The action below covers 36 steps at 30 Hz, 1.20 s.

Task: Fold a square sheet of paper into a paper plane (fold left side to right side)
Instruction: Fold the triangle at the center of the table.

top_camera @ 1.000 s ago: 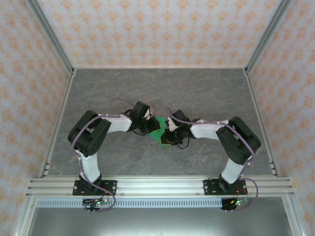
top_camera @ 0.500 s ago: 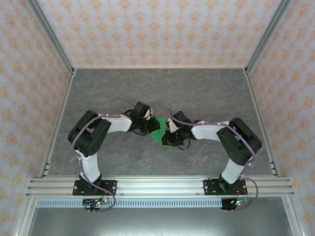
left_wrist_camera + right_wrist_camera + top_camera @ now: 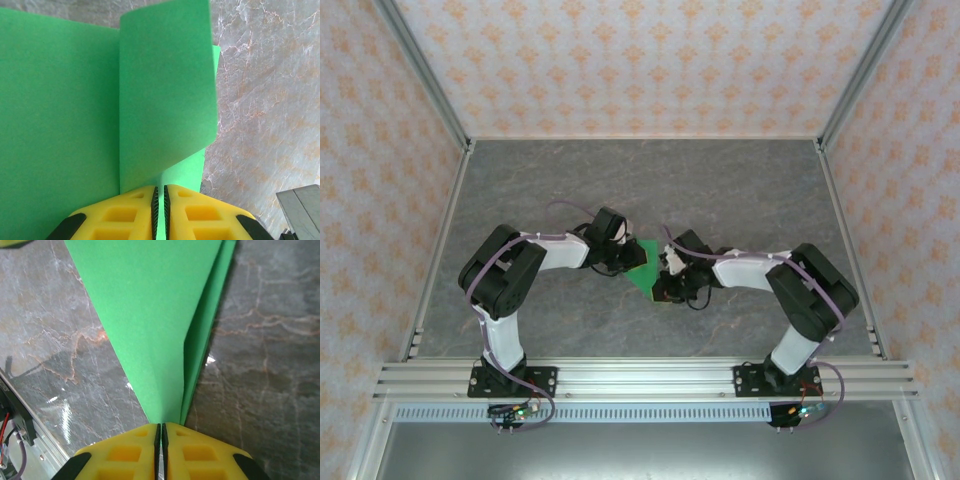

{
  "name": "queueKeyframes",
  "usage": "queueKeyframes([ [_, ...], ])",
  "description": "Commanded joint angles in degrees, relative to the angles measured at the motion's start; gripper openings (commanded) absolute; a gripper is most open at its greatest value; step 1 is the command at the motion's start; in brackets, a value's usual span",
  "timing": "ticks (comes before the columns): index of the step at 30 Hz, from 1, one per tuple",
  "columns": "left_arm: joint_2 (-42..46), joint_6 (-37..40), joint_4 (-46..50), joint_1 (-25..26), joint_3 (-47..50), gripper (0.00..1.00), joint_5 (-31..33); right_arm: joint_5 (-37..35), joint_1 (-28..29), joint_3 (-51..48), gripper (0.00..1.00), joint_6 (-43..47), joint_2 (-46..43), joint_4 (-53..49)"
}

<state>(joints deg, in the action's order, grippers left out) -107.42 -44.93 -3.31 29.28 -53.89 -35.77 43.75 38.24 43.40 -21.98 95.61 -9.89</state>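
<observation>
- Top view: bright, even, diffuse light; the arms cast only faint, soft shadows on the bench.
- Right wrist view: small white glare patches on the glossy bench, near left.
- Left wrist view: paper evenly lit, edges sharp.

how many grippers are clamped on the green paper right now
0. The left gripper is resting on top of the thin bright green folded paper sheet; the right gripper is pressing on its narrow pointed end.

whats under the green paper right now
Grey marbled tabletop shows all around the edges of the green paper. The patch directly beneath the sheet is covered, so anything there can't be seen.
</observation>
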Motion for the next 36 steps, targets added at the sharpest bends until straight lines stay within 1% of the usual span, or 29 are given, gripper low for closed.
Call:
queueKeyframes([
  [1,-1.63,0.98,4.89,-0.34,1.16,0.16,4.30,1.53,1.05,-2.51,0.15,1.40,-0.43,-10.00],
  [7,-1.56,1.16,4.99,-0.25,0.92,0.16,4.17,1.01,1.05,-1.60,0.14,2.32,-2.11,-12.42],
  [13,-1.26,1.20,5.15,-0.27,0.78,0.16,4.11,-1.06,1.05,2.01,0.14,0.62,-9.32,-13.14],
  [16,-1.22,1.14,5.07,-0.27,0.81,0.16,4.12,-1.75,1.05,2.94,0.14,-1.38,-11.18,-9.79],
  [18,-1.08,1.16,5.05,-0.27,0.84,0.16,4.09,-1.54,1.05,2.55,0.13,-4.15,-10.29,-4.50],
  [21,-0.94,1.16,5.07,-0.25,0.98,0.16,4.13,-3.51,1.05,2.79,0.12,-7.12,-7.16,0.54],
  [26,-0.67,1.18,5.23,-0.26,1.07,0.16,4.04,-5.82,1.05,2.81,0.12,-11.16,-2.56,6.28],
  [30,-0.26,1.33,5.38,-0.22,1.07,0.16,4.11,-7.13,1.06,1.83,0.12,-11.65,-0.08,6.12],
  [36,0.28,1.38,5.60,-0.27,0.98,0.16,4.30,-7.58,1.05,0.81,0.11,-9.54,3.12,0.03],
])
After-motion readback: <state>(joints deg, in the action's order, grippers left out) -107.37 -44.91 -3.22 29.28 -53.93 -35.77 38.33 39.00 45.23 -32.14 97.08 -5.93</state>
